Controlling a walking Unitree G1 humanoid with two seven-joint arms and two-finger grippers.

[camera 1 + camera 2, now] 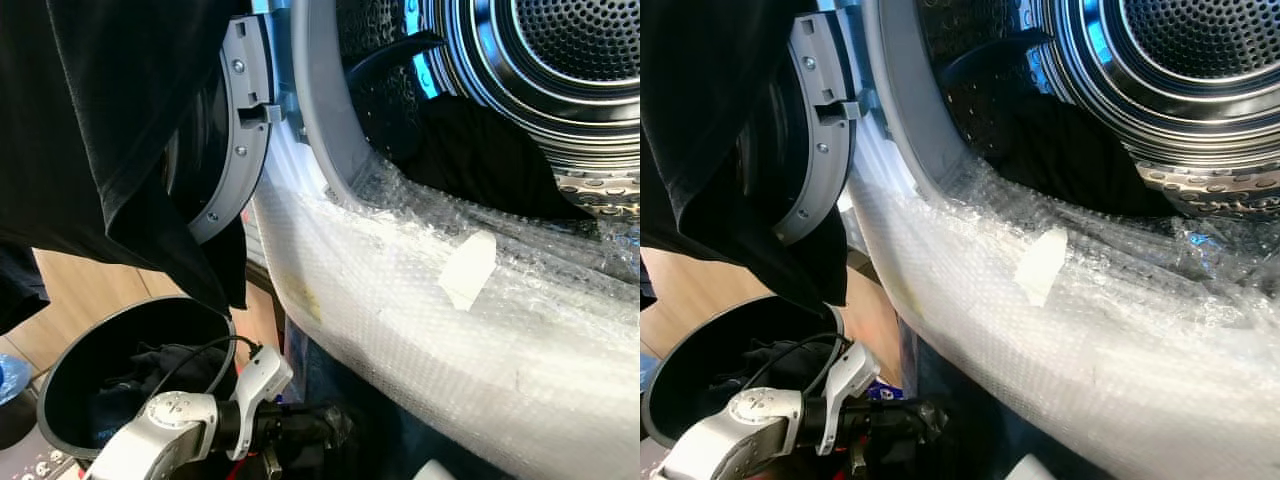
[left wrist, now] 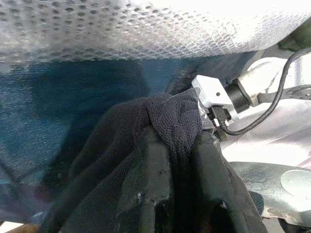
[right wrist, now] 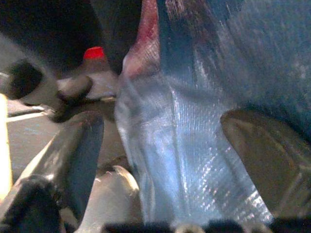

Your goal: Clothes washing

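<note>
While some dark clothing already lies in the shiny perforated steel drum, loading looks partway: left hand is clamped on a soft black mesh garment beneath the bubble-wrapped washer front, more in round black basket; right hand spread open, empty

a home laundry corner: an open front-loading washing machine, a dark laundry basket and wooden flooring.
</note>
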